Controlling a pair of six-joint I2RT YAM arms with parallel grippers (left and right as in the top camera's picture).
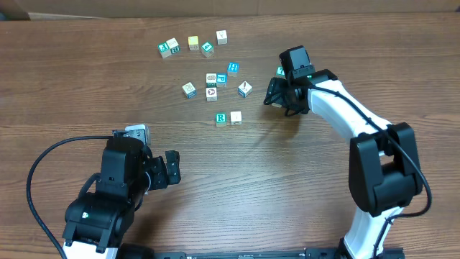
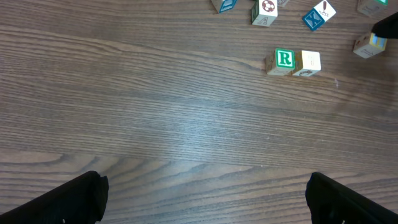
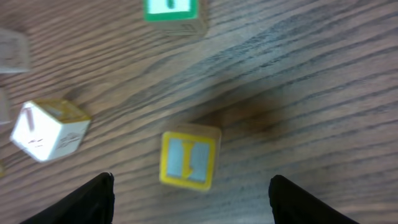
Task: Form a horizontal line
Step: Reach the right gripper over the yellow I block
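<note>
**Small wooden cube with a green "R" on top** (image 1: pixel 221 119) and **pale whitish wooden cube** (image 1: pixel 236 117): both flat on the table, side by side but not touching, with the "R" on the left in the overhead view. **Wooden cube with a yellow-bordered top face** (image 3: pixel 188 158): flat, slightly turned, well apart to their right. **Green-faced wooden cube** (image 3: pixel 173 12): near the yellow one, cropped, its letter unreadable.
</note>
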